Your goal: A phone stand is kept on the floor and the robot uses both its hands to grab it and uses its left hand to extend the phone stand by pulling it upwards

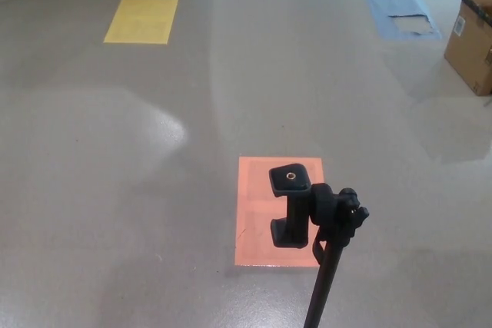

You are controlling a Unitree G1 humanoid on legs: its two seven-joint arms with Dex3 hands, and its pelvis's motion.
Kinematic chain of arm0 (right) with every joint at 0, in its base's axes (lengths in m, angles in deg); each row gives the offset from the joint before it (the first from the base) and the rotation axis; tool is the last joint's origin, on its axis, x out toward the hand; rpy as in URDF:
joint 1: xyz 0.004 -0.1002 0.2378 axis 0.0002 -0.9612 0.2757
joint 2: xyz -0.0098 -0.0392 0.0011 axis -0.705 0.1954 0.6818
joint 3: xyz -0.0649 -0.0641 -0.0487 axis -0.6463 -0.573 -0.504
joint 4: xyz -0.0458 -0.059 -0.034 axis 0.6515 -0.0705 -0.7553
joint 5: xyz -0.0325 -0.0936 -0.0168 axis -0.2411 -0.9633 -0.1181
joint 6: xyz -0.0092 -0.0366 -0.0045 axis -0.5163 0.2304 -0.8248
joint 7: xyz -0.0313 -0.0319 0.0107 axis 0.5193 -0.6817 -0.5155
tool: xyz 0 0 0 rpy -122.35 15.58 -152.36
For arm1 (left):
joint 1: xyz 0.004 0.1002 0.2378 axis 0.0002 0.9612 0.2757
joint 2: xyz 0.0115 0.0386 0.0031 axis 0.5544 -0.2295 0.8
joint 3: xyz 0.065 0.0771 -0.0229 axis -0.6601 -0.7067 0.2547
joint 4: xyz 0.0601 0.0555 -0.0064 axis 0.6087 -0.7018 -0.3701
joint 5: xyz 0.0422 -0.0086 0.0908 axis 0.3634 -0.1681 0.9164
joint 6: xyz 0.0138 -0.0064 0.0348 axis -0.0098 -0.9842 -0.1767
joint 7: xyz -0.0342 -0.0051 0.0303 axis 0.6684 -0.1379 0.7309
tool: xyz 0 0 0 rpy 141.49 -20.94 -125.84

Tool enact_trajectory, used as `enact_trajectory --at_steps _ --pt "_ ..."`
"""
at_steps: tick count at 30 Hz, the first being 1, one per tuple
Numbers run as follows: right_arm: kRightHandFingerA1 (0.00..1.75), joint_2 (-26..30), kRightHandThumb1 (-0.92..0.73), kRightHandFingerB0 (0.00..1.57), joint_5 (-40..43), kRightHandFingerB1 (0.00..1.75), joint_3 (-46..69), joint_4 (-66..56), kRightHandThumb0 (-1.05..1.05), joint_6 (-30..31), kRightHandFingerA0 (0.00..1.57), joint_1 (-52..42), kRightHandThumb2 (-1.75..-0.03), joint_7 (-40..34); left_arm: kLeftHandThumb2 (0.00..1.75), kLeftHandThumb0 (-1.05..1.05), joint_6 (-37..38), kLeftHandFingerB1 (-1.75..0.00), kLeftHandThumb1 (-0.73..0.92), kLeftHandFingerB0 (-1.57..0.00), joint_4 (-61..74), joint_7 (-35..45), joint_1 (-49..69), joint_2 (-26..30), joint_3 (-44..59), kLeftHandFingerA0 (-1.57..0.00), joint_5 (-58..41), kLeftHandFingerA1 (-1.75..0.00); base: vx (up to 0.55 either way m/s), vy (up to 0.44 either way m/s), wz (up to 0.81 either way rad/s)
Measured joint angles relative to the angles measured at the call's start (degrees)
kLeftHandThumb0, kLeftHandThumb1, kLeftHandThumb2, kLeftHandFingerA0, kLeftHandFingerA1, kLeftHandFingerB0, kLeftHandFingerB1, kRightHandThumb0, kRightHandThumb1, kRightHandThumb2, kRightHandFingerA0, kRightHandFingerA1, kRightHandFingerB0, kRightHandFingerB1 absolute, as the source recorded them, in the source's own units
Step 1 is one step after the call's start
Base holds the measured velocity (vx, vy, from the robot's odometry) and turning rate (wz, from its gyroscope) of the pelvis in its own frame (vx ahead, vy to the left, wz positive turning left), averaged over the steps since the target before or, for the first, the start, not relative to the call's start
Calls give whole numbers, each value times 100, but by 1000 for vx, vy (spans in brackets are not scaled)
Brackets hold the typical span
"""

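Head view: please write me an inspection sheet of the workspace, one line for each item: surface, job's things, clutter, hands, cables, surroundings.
Surface: grey glossy floor with light reflections.
Job's things: black phone stand rises from the bottom edge; its clamp head is empty, seen over an orange floor marker. Its base is out of view.
Clutter: nothing seen near the stand.
Hands: neither the left nor the right hand is in view.
Cables: nothing seen.
Surroundings: yellow floor marker far left, blue floor marker far right, cardboard box at the right edge.
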Motion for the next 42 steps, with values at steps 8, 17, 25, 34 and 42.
enact_trajectory --at_steps 8,17,25,34,42 --pt "15 10 -64 0 -104 0 29 -633 -97 -483 0 -414 -100 -187 67 -81 596 -27 88 -22 636 0 428 -97 37 -21 -14 -31 0 0 0" --pt "16 57 -62 0 -216 4 147 -1160 -91 -1106 1 -768 -99 -428 103 -38 1209 -46 40 0 1728 0 954 -114 206 0 -37 -48 0 0 0" --pt "11 197 -60 0 -366 3 132 -1687 -94 -1535 1 -214 -102 -552 65 -81 1453 -28 80 -21 3337 57 475 -221 96 -19 -242 -29 0 0 0" --pt "34 88 -60 0 -599 4 -324 -1584 -93 -1655 0 750 -102 -605 66 -84 1126 -28 81 -24 4796 130 -237 -617 -867 -21 -34 -29 0 0 0" --pt "30 -138 -60 0 -766 4 -608 -1503 -93 -1615 0 1131 -102 -661 102 -39 557 -47 38 0 5324 179 -607 -921 -1803 0 121 -50 0 0 0"
